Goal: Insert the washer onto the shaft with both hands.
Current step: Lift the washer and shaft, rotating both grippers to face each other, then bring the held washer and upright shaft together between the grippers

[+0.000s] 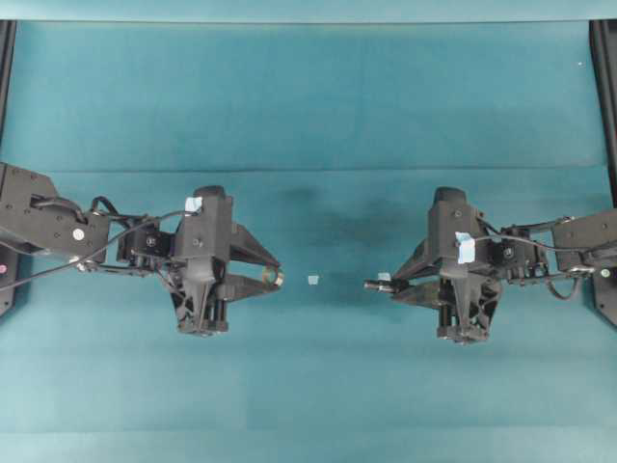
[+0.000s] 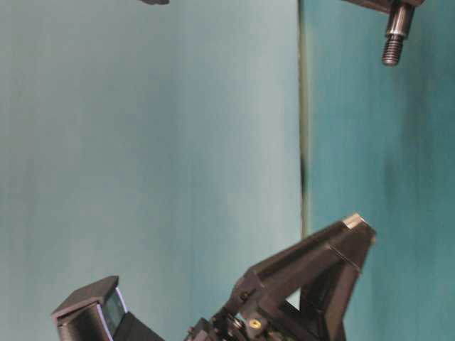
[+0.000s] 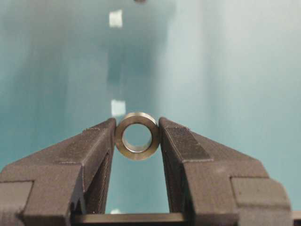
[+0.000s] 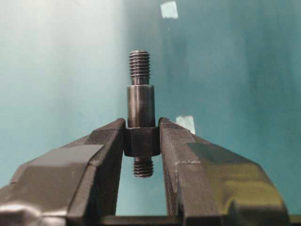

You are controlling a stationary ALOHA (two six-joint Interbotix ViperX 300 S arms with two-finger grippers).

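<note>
The washer (image 3: 119, 141), a tan-grey metal ring, is pinched edge-on between the tips of my left gripper (image 3: 137, 121), its hole facing the camera. In the overhead view this washer (image 1: 275, 279) sits at the left gripper (image 1: 278, 278) tips, left of centre. My right gripper (image 4: 141, 121) is shut on the hexagonal middle of the dark shaft (image 4: 140, 101). The threaded end points away from the jaws. From overhead the shaft (image 1: 374, 285) sticks out leftward from the right gripper (image 1: 394, 285), towards the washer, with a clear gap between them. The table-level view catches the shaft (image 2: 395, 32) hanging at the top right.
Teal cloth (image 1: 308, 116) covers the table. A small pale-blue tape scrap (image 1: 312, 280) lies on it between the two grippers. More tape scraps (image 3: 118, 107) (image 4: 186, 123) show beyond the fingertips. Black frame rails (image 1: 605, 87) run along the side edges.
</note>
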